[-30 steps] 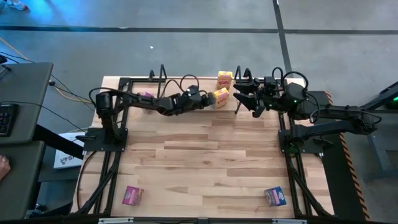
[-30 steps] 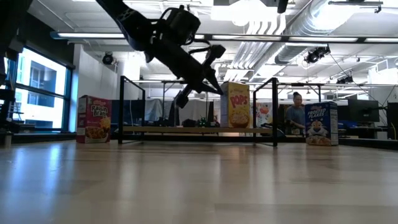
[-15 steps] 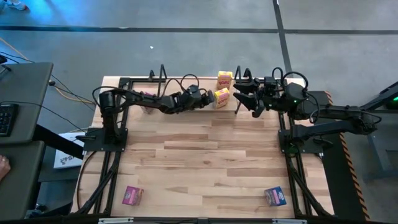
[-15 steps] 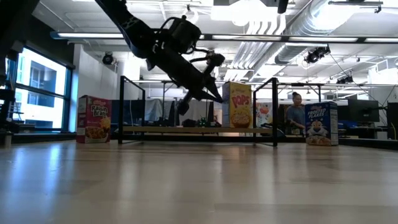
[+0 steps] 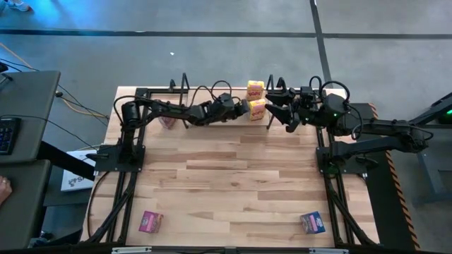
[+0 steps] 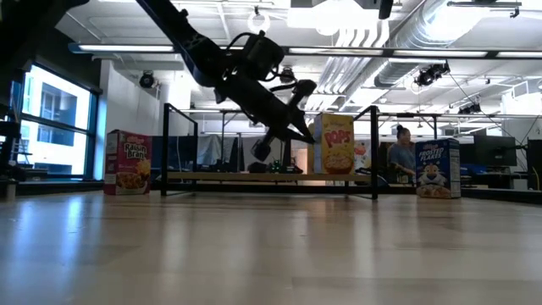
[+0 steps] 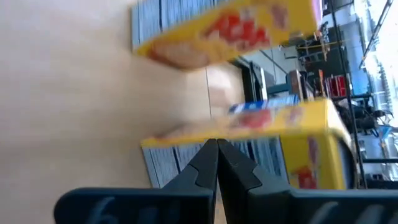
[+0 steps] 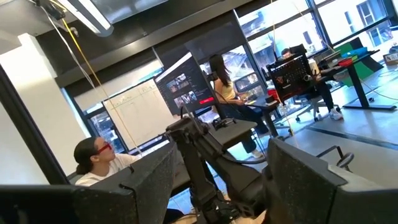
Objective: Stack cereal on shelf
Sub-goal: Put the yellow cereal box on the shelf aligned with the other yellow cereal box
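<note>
The left gripper (image 5: 243, 108), its fingers pressed together and holding nothing, is touching a yellow cereal box (image 5: 257, 109) on the shelf (image 6: 271, 176) at the table's (image 5: 226, 183) far edge. The right gripper (image 5: 274, 113), released, is waiting well above the height of that box.

The wooden worktop (image 5: 233, 183) stands on a grey floor (image 5: 212, 56) crossed by dark lines. A dark desk (image 5: 25, 120) with a keyboard (image 5: 6, 134) sits at one side. In the room beyond, ceiling ducts (image 6: 406, 34) and strip lights (image 6: 144, 49) run overhead, a window (image 6: 47, 119) glows, and a person (image 6: 403, 152) sits by screens. Another seated person (image 8: 93, 165) faces a whiteboard (image 8: 140, 112).
</note>
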